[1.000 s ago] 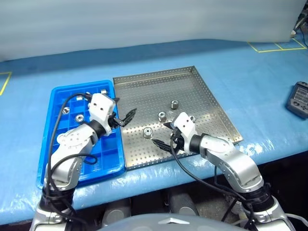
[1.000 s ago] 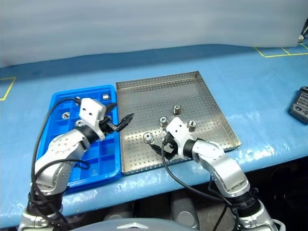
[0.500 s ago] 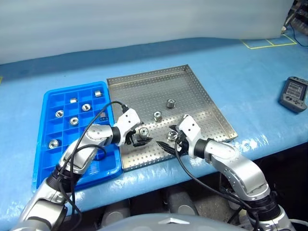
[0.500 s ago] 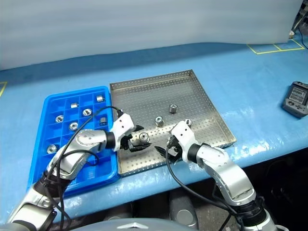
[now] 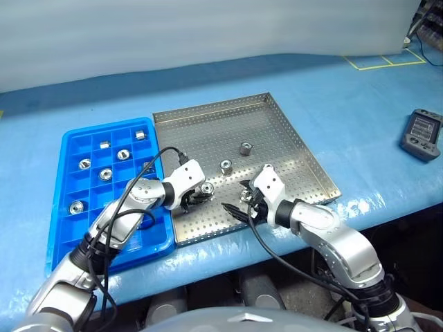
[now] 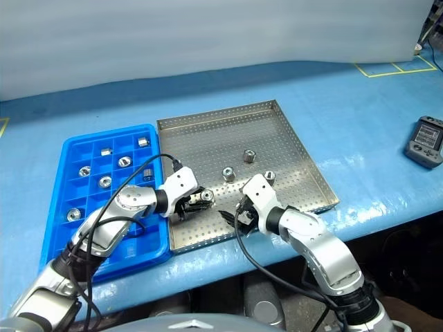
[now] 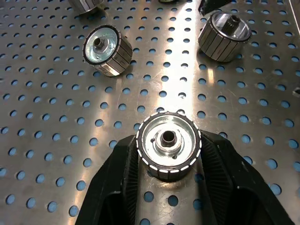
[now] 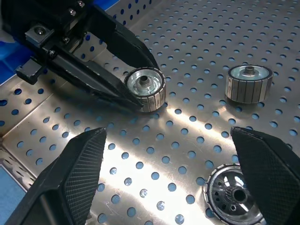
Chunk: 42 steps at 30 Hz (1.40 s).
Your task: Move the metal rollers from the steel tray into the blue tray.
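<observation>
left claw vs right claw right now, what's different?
The left claw has both fingers against a metal roller on the steel tray; the right claw is wide open and holds nothing. The left claw is nearer the blue tray; the right claw hangs by another roller. Both sit low over the steel tray, pointing toward each other.

The blue tray (image 5: 62, 228) lies just left of the steel tray (image 5: 277, 131), seemingly touching it.
</observation>
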Available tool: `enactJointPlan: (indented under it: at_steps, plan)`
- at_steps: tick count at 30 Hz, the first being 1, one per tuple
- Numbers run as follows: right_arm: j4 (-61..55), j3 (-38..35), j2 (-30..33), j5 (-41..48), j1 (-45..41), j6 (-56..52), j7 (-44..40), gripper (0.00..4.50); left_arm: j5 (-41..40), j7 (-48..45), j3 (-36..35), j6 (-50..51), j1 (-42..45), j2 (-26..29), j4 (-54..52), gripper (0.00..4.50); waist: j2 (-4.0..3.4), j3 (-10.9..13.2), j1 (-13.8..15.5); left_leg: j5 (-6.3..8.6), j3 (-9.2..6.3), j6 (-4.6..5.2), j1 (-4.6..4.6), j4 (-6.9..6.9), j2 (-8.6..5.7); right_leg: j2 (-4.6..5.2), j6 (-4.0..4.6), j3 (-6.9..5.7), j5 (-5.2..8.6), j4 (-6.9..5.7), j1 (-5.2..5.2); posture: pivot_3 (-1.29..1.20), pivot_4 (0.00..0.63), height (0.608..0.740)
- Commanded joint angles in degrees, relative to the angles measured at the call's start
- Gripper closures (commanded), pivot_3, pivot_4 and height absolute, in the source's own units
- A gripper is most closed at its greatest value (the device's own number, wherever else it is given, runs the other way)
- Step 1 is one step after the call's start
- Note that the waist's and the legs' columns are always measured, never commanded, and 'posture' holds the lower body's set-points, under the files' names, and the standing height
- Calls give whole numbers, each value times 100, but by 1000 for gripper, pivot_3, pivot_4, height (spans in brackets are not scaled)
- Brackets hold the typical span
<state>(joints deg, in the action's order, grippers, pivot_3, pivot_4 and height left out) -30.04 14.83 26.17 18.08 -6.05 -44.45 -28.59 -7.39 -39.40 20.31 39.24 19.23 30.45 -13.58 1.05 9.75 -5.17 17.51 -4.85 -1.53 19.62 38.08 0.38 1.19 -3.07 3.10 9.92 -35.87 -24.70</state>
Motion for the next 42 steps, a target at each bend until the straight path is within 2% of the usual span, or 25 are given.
enactJointPlan:
  at_steps: [1, 8, 12, 15, 23, 30, 37, 42]
  plan:
    - [-141, 17, -50, 22, -150, 56, -53, 0, -136, 508, -655, -91, -211, -321, -375, 2839, 0, 0, 5, 0, 0, 0, 0, 0, 0, 0, 0, 0, 0, 0, 0, -66, 150, 740]
    - [-19, 258, -156, 36, -417, 99, -204, 0, 7, 2231, -1981, -363, -799, -1444, -1163, 2839, 1, 0, 87, 0, -3, 0, 1, 1, 1, 1, -4, -1, -4, -1, -1, -33, 150, 740]
    - [102, 438, -234, 19, -592, 136, -345, 0, 302, 3119, -2502, -136, -1384, -1834, -2040, 2839, 1, 0, 154, 0, -3, -1, 1, 0, -1, 4, -4, -1, -5, 1, 0, 4, 150, 740]
    - [179, 547, -270, 15, -683, 169, -440, 0, 439, 3449, -2720, 96, -1810, -1941, -2544, 2839, 3, 0, 192, 0, -4, 1, 2, -1, -2, 6, -2, -3, -5, 2, 0, 37, 150, 740]
    - [478, 937, -442, -5, -1018, 302, -825, 0, 316, 3342, -3026, 576, -3254, -1814, -3796, 2839, 4, 0, 408, 0, -10, 0, 1, 2, -1, 6, 7, -12, 3, 0, 1, 126, 150, 740]
    - [665, 1093, -523, -14, -1178, 397, -1030, 0, 240, 3584, -3329, 852, -4014, -2171, -4226, 2839, 4, 0, 516, 0, -13, -1, 0, 2, -1, 8, 28, -18, 16, 0, 4, 177, 150, 740]
    - [700, 1133, -564, -59, -1197, 402, -1124, 0, 218, 3678, -3463, 1164, -4242, -2280, -4133, 2839, 4, 0, 589, 0, -17, -1, 1, 1, 0, 7, 35, -24, 21, -1, 4, 178, 150, 740]
    - [658, 1099, -581, -93, -1144, 375, -1108, 0, 194, 3618, -3280, 1358, -4212, -2221, -3892, 2839, 4, 0, 596, 0, -17, -1, 1, 0, 0, 8, 35, -24, 21, 0, 4, 147, 150, 740]
